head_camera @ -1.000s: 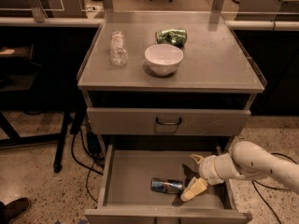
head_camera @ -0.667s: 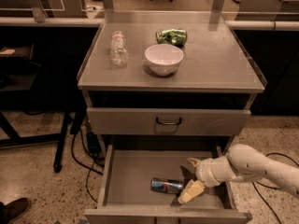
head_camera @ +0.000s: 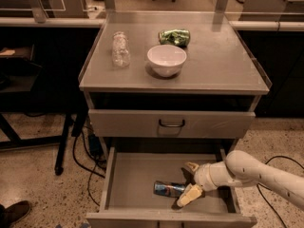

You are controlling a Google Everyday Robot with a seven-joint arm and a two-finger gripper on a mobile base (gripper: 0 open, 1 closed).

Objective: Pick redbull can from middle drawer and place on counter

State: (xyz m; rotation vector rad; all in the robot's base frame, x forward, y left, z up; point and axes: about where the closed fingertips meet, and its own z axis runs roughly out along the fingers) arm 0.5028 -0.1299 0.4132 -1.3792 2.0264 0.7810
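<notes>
Item: redbull can [head_camera: 167, 189], which we find lying on its side on the floor of the middle drawer [head_camera: 135, 175], toward the front and about midway between left and right, its length running left to right. The drawer stands pulled out below the rest of the cabinet. Gripper [head_camera: 190, 181]: inside the drawer at the can's right end, fingers spread apart, one pale finger [head_camera: 189, 196] on the near side of that end and the other [head_camera: 192, 166] behind it toward the drawer's back. Nothing is clasped, and we cannot tell whether either finger touches the can. Arm [head_camera: 266, 174]: white, entering from the lower right, crossing above the drawer's right wall, its wrist pointing left at the can. Above the open drawer we note a shut drawer front [head_camera: 209, 123] with a dark loop handle. Counter [head_camera: 223, 65]: carries a white bowl [head_camera: 166, 60] near its middle, a dented green can [head_camera: 174, 37] on its side just behind the bowl, and a clear plastic bottle [head_camera: 120, 49] to the bowl's left, apart from it. Floor: dark cables [head_camera: 85, 151] left of the cabinet; a shoe [head_camera: 13, 213] at the lower left corner.
</notes>
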